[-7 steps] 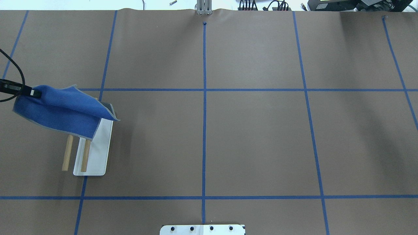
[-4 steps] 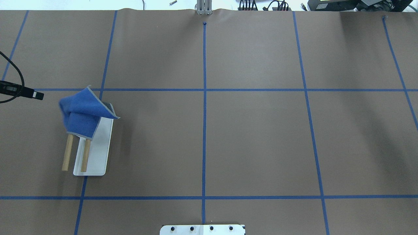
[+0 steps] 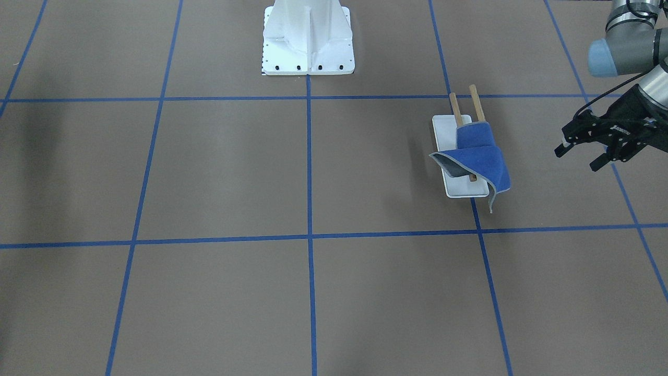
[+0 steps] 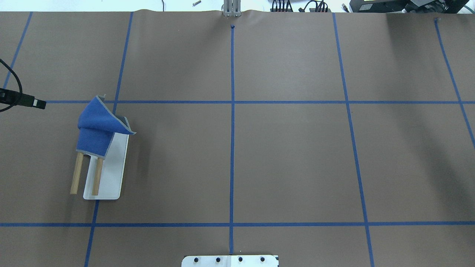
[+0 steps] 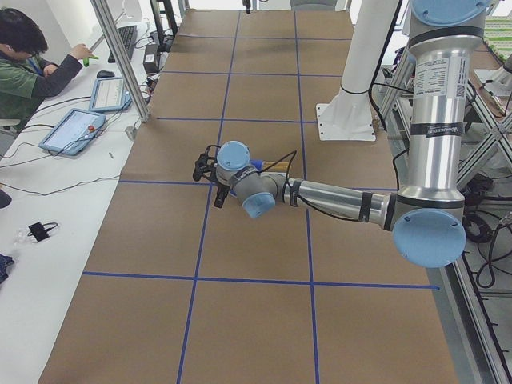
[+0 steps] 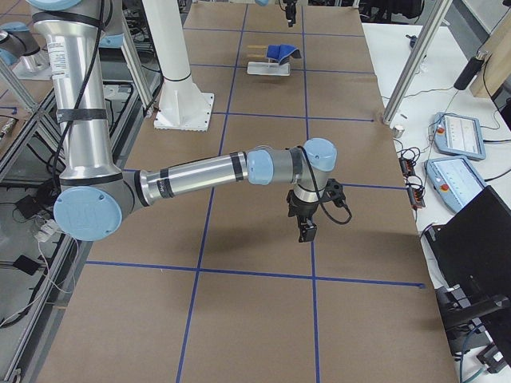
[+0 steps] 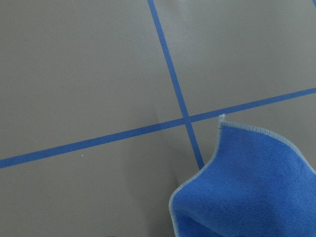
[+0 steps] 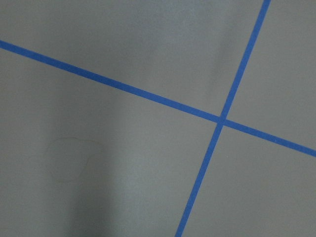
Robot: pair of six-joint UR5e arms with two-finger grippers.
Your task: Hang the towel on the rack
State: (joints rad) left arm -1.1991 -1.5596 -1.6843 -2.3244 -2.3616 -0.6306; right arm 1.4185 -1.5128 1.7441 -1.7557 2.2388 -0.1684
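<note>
Jaws of my left gripper (image 3: 575, 162) spread wide and empty at the left edge of the desk (image 4: 289, 167), towel (image 4: 94, 128) apart from them, draped over the dowels (image 4: 77, 174) of the rack (image 4: 113, 178) near that edge, jaws of my right gripper (image 6: 307, 227) open

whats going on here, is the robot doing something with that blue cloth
The towel is draped over the rack, on the end of its two dowels away from the robot. It sits bunched and folded rather than spread, with one corner sticking out over the base. The left gripper is open and empty, off to the side of the rack. The right gripper hangs well away from the rack; it is open.
</note>
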